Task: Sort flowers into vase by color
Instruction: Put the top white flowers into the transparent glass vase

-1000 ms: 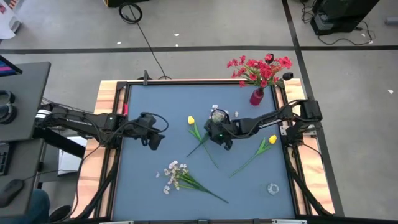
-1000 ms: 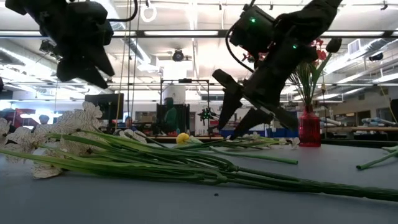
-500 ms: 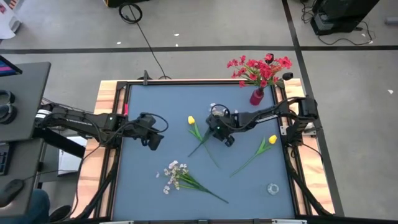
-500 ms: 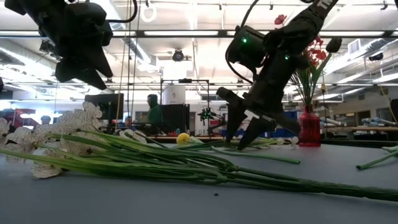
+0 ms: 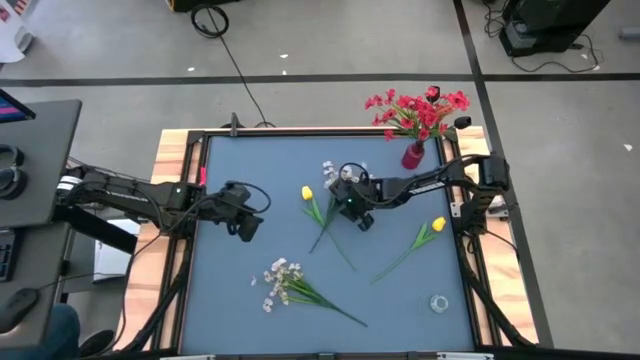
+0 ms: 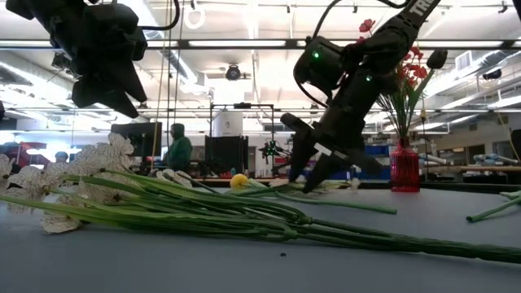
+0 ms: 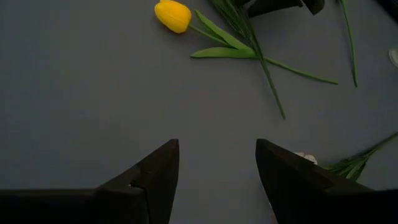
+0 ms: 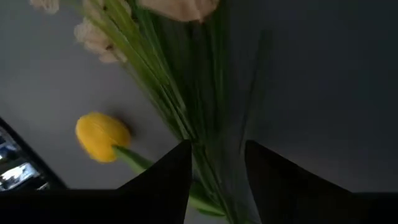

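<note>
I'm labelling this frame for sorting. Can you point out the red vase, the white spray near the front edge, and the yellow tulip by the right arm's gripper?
red vase [image 5: 412,156], high view, its body.
white spray [image 5: 280,278], high view, the blossoms.
yellow tulip [image 5: 307,193], high view, the bloom.

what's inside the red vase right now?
The red vase holds only red flowers; their stems go down into it. How deep they sit is hidden by the tinted glass. No white or yellow blooms inside.
</note>
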Action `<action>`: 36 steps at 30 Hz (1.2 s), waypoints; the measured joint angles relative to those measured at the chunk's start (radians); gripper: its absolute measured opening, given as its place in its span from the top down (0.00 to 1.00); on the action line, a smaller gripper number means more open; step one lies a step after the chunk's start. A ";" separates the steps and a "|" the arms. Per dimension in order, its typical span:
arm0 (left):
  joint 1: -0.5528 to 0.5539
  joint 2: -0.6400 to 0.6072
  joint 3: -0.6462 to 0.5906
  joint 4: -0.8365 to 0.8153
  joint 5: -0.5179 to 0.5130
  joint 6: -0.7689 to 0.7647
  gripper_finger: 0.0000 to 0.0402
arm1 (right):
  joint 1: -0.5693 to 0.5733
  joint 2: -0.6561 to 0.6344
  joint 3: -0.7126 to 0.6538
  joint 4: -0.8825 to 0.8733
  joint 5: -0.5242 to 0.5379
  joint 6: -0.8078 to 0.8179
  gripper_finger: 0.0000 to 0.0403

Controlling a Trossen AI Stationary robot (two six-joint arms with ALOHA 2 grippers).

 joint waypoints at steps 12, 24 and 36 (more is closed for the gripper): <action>0.000 0.000 0.000 -0.003 0.017 -0.004 0.46 | 0.023 0.051 0.032 0.035 0.099 -0.107 0.61; 0.000 0.000 0.000 -0.002 0.016 -0.008 0.46 | 0.021 0.051 0.032 0.029 0.221 -0.227 0.61; 0.000 0.000 0.000 0.004 0.014 -0.016 0.46 | -0.002 0.124 0.036 0.146 0.202 -0.342 0.65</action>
